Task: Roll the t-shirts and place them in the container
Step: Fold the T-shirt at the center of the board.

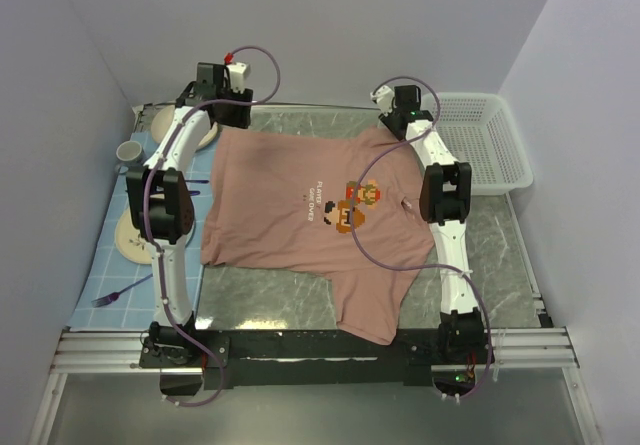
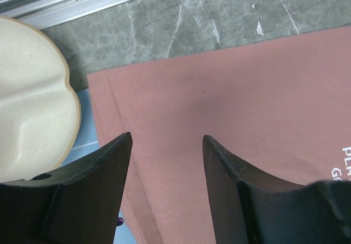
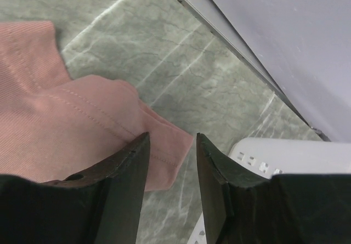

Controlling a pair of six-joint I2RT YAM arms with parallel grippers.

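My left gripper [image 2: 167, 140] stands jaws apart over a hem corner of the single pink t-shirt [image 1: 300, 195], and my right gripper [image 3: 173, 137] stands jaws apart over its far sleeve edge; neither clamps anything. The t-shirt lies flat, print up, on a grey-green marbled table [image 1: 500, 250] enclosed by pale walls [image 1: 330, 25]. Left of the t-shirt: one blue mat [image 1: 112, 260], two plates [image 1: 128, 237], one cup [image 1: 130, 151], one fork [image 1: 120, 291]; right of it: one white basket [image 1: 490, 145].

A robot lab cell: plain partition walls [image 1: 300, 25], aluminium rail [image 1: 100, 350], marble-look tabletop [image 1: 500, 245].

The t-shirt [image 2: 247, 118] shows white letters "PLA" and "G", cut off.
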